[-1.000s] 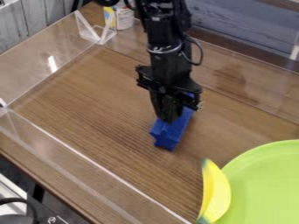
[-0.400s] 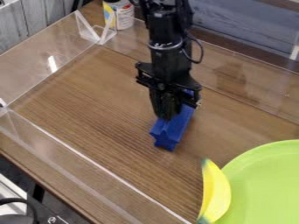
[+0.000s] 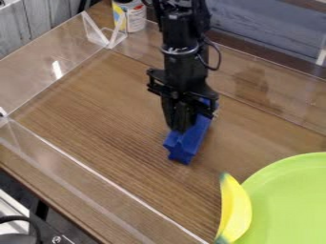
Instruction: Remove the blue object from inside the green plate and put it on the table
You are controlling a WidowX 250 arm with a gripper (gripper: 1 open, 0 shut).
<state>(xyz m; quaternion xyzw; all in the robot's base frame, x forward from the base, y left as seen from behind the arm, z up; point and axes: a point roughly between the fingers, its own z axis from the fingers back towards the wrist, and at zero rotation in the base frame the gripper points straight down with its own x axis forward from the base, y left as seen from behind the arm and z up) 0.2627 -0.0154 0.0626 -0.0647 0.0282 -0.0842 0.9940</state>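
Note:
The blue object (image 3: 186,144) rests on the brown table (image 3: 102,110) near its middle, outside the green plate (image 3: 291,195), which lies at the lower right corner. My gripper (image 3: 188,120) points straight down over the block, and its dark fingertips are at the block's middle. The fingers hide the contact, so whether they still press on the block is unclear. The block's near end touches the wood.
A yellow banana-shaped thing (image 3: 234,210) lies against the plate's left rim. Low clear acrylic walls (image 3: 51,57) edge the table at left and front. A white and yellow bottle (image 3: 128,15) stands behind the back wall.
Arm and blue block stay in almost the same place. The fingers look slightly wider apart than a second ago.

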